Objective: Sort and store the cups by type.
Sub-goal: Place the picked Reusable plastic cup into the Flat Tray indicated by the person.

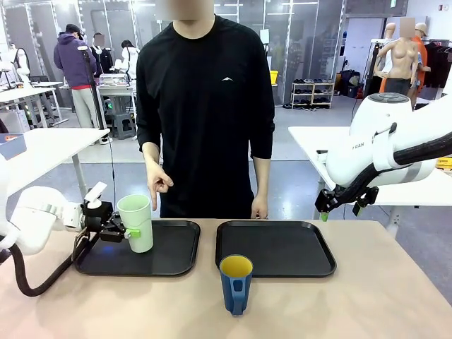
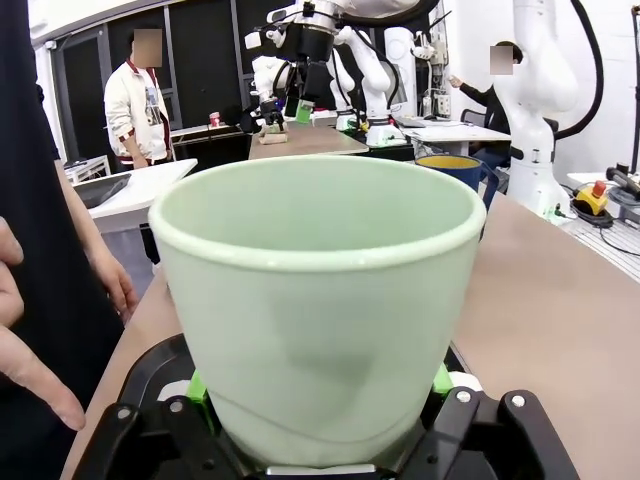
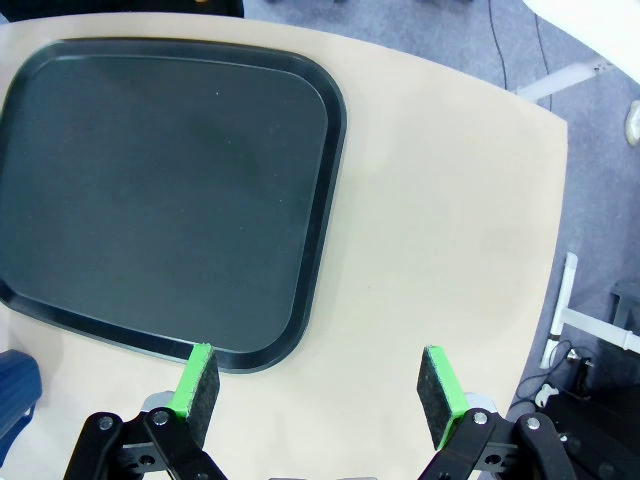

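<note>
Across the worktop [image 1: 367, 296] in the front view, my left gripper [image 1: 126, 232] pinched the mint-green tumbler [image 1: 135, 220] by its side and held it slightly tilted over the left tray [image 1: 176, 254]; whether its base touched the tray I could not tell. The person's hand [image 1: 158, 182] pointed a finger down, just beside the tumbler's rim. The dark blue mug [image 1: 235, 282], yellow inside, stood on the bare worktop just in front of the right tray [image 1: 282, 251], near its left corner. My right gripper [image 1: 342, 208] hung near that tray's right side, jaws spread and holding nothing. From my left wrist, the tumbler [image 2: 315, 290] sat clamped between my green pads [image 2: 441, 380], with the mug [image 2: 455, 165] beyond it to the right. From my right wrist, my pads [image 3: 197, 385] stood wide apart over the worktop [image 3: 440, 200], one at the tray's rim [image 3: 325, 200], and a bit of the mug [image 3: 15, 395] showed at the lower left.
</note>
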Controlling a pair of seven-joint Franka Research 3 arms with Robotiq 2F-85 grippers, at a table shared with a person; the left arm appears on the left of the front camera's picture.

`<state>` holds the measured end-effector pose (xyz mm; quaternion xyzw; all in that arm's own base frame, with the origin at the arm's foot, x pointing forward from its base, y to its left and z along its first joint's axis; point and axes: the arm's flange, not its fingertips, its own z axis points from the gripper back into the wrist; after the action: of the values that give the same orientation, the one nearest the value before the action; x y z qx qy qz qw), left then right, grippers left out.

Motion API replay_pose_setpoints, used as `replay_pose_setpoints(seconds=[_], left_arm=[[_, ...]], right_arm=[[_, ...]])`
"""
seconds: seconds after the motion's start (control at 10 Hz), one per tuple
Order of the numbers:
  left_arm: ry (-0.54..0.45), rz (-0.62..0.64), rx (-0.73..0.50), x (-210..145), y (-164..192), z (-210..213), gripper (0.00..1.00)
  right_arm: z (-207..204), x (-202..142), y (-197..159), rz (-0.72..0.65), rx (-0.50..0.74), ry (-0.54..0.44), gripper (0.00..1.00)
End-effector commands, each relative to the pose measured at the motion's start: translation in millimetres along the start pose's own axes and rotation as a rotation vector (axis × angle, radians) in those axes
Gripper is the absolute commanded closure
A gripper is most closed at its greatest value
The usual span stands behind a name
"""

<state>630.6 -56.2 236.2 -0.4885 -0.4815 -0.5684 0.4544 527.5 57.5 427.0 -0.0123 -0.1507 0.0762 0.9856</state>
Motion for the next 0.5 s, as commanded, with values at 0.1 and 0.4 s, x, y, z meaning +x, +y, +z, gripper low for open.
replay_pose_setpoints(seconds=[0.1,0.4], left_arm=[[-0.02,-0.005,-0.059,-8.9,7.7,2.3,0.15],[-0.021,-0.006,-0.06,-12.9,7.0,4.7,0.15]], right_arm=[[0.6,0.3,0.4,0.0,0.0,-0.001,0.0],[0.6,0.3,0.4,0.0,0.0,-0.001,0.0]])
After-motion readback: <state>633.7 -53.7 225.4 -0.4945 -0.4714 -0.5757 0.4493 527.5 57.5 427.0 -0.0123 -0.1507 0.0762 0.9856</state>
